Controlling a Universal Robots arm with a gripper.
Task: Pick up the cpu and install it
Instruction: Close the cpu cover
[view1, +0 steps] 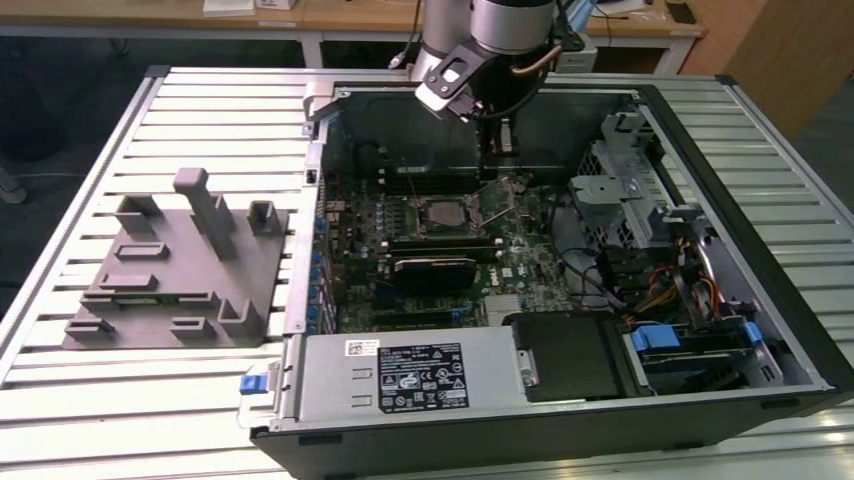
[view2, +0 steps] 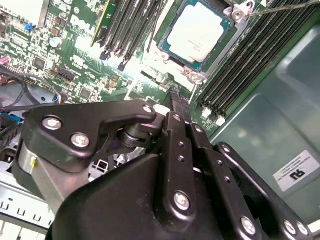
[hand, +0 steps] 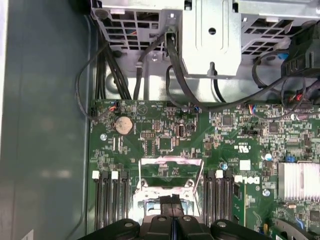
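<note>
Green motherboard (view2: 75, 30), square cpu (view2: 197, 32), pale silvery top, seated in socket (view2: 224, 47)

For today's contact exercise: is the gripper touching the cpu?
Apart. In the second wrist view, bare board separates the gripper from the cpu in its socket.

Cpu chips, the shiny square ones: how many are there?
1. In the second wrist view, the cpu lies in the metal-framed socket on the green motherboard, past the tip of the hand. Another could be hidden behind the hand.
</note>
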